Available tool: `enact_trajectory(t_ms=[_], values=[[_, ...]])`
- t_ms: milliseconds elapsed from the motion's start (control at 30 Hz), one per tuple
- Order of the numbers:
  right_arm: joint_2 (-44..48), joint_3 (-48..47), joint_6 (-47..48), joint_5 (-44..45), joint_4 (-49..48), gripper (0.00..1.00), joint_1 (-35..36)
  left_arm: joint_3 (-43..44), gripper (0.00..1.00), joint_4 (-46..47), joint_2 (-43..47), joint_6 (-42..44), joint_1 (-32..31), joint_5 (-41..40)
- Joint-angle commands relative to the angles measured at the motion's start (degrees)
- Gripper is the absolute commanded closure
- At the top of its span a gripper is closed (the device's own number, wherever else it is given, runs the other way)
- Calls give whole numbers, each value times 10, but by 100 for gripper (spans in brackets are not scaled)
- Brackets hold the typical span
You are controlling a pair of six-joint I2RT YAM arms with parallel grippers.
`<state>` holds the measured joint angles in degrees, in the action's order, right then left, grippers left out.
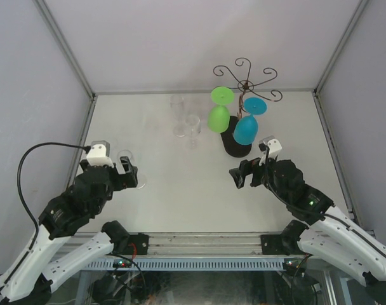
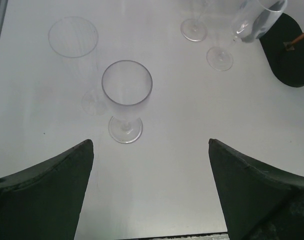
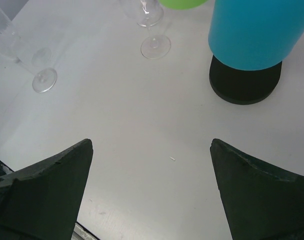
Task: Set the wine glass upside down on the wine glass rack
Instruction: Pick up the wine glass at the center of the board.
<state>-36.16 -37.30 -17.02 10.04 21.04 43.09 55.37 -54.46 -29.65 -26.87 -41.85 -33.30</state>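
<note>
Currently the rack [image 1: 246, 84] holds a green glass [image 1: 219, 118] and blue glass [image 1: 246, 130], inverted.

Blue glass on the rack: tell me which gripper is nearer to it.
Right. The right gripper sits open just in front of the blue glass, short of the rack base. The left gripper is far across the table to the left, facing a clear glass.

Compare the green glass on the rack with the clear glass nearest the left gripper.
The green glass is coloured and opaque; the clear glass is see-through. The green glass hangs upside down from the rack, foot uppermost; the clear glass stands upright on the table. Both are stemmed with a round foot.
</note>
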Motion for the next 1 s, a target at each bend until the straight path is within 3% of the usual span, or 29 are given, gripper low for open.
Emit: enact_trajectory(t_ms=[0, 667, 967], values=[[6, 15, -42, -3, -5, 0, -2, 11, 0, 6, -35, -21, 4, -31], [27, 66, -70, -25, -4, 0, -2, -46, 0, 113, -141, -66, 38, -65], [29, 86, -85, -31, -23, 0, -2, -57, 0, 162, -176, -53, 87, -55]])
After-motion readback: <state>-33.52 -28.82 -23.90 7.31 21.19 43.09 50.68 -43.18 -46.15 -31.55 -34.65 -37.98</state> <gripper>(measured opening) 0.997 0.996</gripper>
